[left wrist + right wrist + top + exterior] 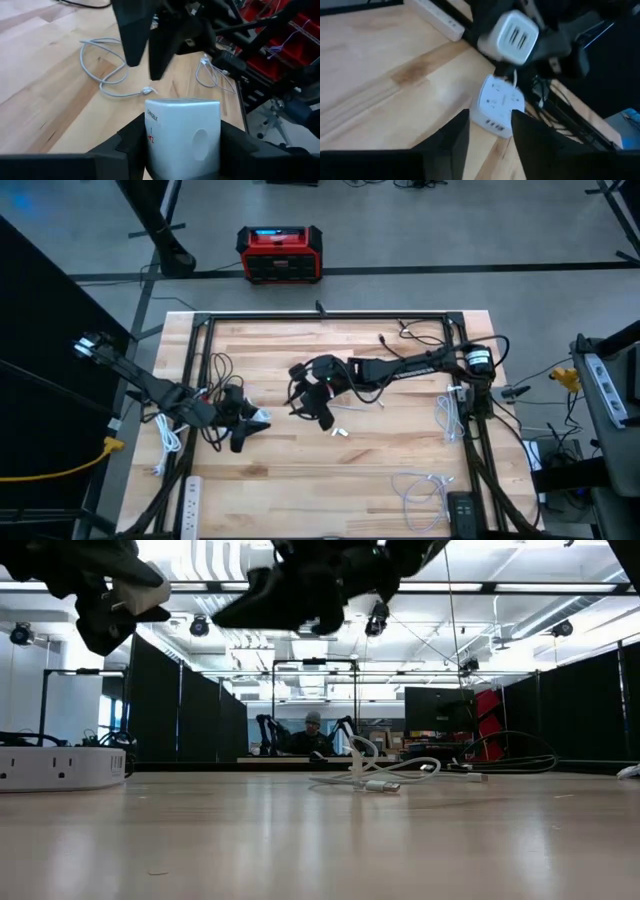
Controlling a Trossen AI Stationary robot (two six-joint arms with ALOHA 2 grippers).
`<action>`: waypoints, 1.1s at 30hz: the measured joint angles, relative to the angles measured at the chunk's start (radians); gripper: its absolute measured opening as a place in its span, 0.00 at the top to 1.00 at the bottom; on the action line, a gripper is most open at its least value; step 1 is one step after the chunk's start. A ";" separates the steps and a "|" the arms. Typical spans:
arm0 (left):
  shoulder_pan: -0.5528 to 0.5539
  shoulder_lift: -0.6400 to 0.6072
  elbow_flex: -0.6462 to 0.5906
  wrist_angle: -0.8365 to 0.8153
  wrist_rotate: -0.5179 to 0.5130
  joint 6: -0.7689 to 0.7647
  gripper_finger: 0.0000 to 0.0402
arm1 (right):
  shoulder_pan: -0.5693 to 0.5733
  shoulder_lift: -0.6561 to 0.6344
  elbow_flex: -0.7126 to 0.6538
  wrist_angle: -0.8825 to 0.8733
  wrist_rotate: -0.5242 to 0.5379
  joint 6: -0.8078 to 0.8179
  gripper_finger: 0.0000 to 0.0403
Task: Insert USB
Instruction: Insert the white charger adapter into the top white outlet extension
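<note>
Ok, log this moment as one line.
left claw: shut on white plastic charger cube | right claw: open, empty | USB: not inserted

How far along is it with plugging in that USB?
Early on. Done: the left gripper holds the white charger block up off the table. In hand: the right gripper hovers close by, open and empty. Left: pick up the white cable, which lies loose on the wood, and push its plug into the block.

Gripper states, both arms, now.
Left gripper: shut on the white charger block, held above the table.
Right gripper: open, holding nothing, over the table's middle.
</note>
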 joint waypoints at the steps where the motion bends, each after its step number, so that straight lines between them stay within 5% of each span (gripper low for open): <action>1: 0.000 0.003 0.000 -0.001 -0.010 0.001 0.61 | 0.001 0.000 0.005 0.000 0.001 0.007 0.64; 9: 0.001 0.000 0.000 0.044 -0.118 0.016 0.61 | -0.004 0.000 0.008 -0.002 0.028 0.010 0.53; 17: -0.001 -0.015 0.000 0.162 -0.143 0.039 0.61 | -0.003 0.000 0.007 0.160 0.011 -0.033 0.57; 24: -0.001 -0.032 0.000 0.194 -0.073 0.099 0.61 | -0.010 -0.001 0.006 0.278 -0.008 0.014 0.58; 33: 0.000 -0.031 0.000 0.116 0.069 -0.031 0.61 | 0.015 -0.001 0.004 0.232 -0.008 -0.337 0.52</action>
